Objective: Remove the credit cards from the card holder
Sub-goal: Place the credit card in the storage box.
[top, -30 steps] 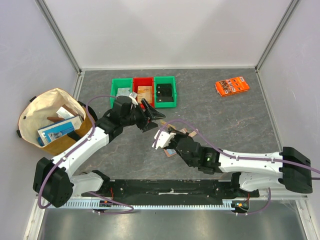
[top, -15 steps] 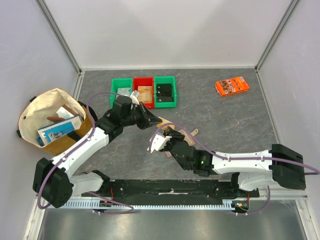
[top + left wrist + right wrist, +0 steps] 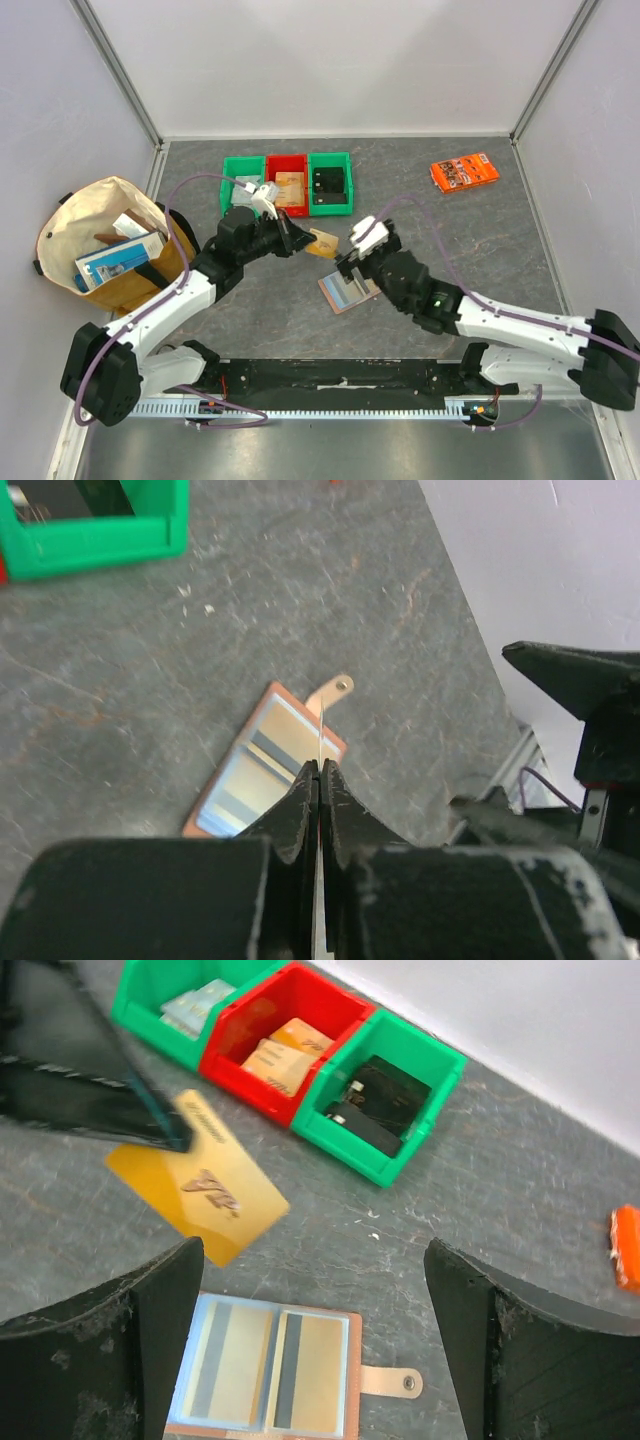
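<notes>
Left fingers (image 3: pixel 298 815) pinch gold card (image 3: pixel 205 1192); its print blurred, unreadable.

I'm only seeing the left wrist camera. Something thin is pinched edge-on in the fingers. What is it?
Observer: The left gripper is shut on a gold credit card, held in the air, apart from the card holder.
Operator: And the right gripper?
Observer: The right gripper is open and holds nothing; the card holder lies open beneath it.
Operator: Where do cards like that go?
Observer: I can't say for certain, but the red bin holds similar tan cards.
</notes>
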Motion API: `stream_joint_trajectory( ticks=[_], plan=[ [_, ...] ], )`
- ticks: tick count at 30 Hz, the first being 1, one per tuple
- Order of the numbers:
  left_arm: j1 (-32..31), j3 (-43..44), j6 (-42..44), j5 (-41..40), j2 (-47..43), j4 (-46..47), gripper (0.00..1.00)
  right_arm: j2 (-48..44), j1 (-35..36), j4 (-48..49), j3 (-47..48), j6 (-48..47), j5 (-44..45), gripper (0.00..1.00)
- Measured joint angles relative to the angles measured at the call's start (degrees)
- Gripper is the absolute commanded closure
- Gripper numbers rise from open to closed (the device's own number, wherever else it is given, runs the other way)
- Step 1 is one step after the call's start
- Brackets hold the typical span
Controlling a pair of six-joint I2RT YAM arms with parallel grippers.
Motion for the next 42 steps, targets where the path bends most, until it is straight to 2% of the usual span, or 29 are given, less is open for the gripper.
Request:
stream_joint_trajectory(
  ticks=[4, 9, 16, 23, 32, 38, 42],
  plan=[
    [2.05, -1.27, 3.54, -1.20, 0.48, 6.10, 0.98, -5.01, -7.13, -0.98, -2.95, 8.92, -3.48, 0.02],
    [5.68, -1.18, 5.53, -3.82, 4.13, 12.39, 0.98, -5.70, -13.97, -2.73, -6.21, 16.87, -9.05, 0.02],
    [12.28, 4.96, 8.24, -7.85, 13.22, 12.68, 0.98, -5.84, -21.68, -3.56, -8.02, 21.51, -15.28, 0.02],
    [18.69, 15.28, 10.64, -8.02, 25.70, 12.48, 0.98, -6.05, -24.04, -3.58, -10.67, 23.37, -18.99, 0.02],
    [19.21, 26.86, 12.85, -6.32, 40.28, 9.53, 0.96, -5.86, -24.85, -3.54, -10.67, 23.43, -20.90, 0.02],
    [19.21, 29.79, 12.94, -4.98, 46.10, 8.66, 0.92, -5.75, -25.40, -3.58, -10.67, 23.39, -21.11, 0.02],
    [19.21, 30.56, 12.90, -3.45, 48.33, 8.44, 0.80, -5.09, -25.68, -3.56, -10.67, 23.34, -21.49, 0.02]
  ],
)
